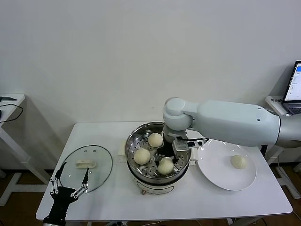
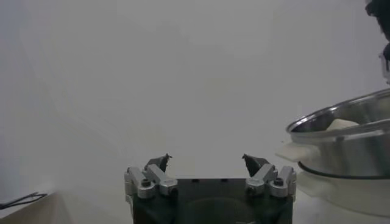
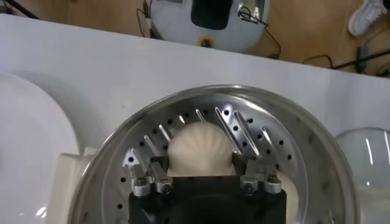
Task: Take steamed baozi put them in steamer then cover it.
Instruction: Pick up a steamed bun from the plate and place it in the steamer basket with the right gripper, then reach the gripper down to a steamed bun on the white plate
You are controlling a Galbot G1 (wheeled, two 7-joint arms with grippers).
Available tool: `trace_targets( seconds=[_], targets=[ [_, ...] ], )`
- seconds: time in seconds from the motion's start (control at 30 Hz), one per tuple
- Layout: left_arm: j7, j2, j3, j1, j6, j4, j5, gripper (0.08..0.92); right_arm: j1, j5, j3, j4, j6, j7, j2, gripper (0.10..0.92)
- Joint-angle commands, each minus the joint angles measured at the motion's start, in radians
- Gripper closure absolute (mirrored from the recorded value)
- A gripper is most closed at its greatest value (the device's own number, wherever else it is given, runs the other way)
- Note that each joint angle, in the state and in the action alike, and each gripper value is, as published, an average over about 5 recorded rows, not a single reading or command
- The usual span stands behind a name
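Observation:
The steamer (image 1: 156, 155) stands mid-table with three baozi on its perforated tray: one at the back (image 1: 155, 139), one on the left (image 1: 142, 156), one at the front (image 1: 165, 165). My right gripper (image 1: 170, 161) reaches down into the steamer and is shut on the front baozi (image 3: 200, 146), which rests on the tray (image 3: 183, 115) between the fingers (image 3: 201, 159). A fourth baozi (image 1: 239, 161) lies on the white plate (image 1: 221, 176). The glass cover (image 1: 87, 167) lies flat at the left. My left gripper (image 1: 70, 181) is open and empty beside it.
The white plate is right of the steamer, under my right arm. In the left wrist view my left gripper (image 2: 207, 161) faces the wall, with the steamer (image 2: 347, 140) to one side. A laptop (image 1: 294, 94) sits on a side table at the far right.

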Motion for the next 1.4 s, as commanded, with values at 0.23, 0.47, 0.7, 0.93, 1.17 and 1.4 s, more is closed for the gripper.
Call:
trace_targets(
  seconds=[0.23, 0.47, 0.7, 0.93, 1.17, 1.4],
  targets=[
    [0.000, -0.002, -0.001, -0.002, -0.003, 0.005, 0.000, 0.177, -0.032, -0.046, -0.001, 0.001, 0.005, 0.014, 0.024, 0.260],
    [0.000, -0.003, -0.005, -0.004, -0.007, 0.011, -0.001, 0.177, -0.023, -0.047, 0.087, 0.041, -0.026, -0.019, -0.019, 0.203],
    [0.001, 0.000, -0.007, -0.007, -0.011, 0.019, -0.001, 0.177, -0.010, 0.002, 0.318, -0.025, -0.084, -0.098, -0.161, 0.203],
    [0.002, 0.003, 0.008, -0.022, -0.008, 0.023, 0.000, 0.177, -0.017, 0.122, 0.404, -0.298, -0.286, -0.120, -0.305, 0.203],
    [0.002, 0.006, 0.014, -0.022, -0.008, 0.022, 0.000, 0.177, -0.101, 0.169, 0.446, -0.690, -0.415, -0.190, -0.354, 0.203],
    [0.002, 0.012, 0.012, -0.016, -0.006, 0.019, 0.000, 0.177, -0.247, 0.193, 0.379, -0.704, -0.507, -0.111, -0.451, 0.203]
  ],
)
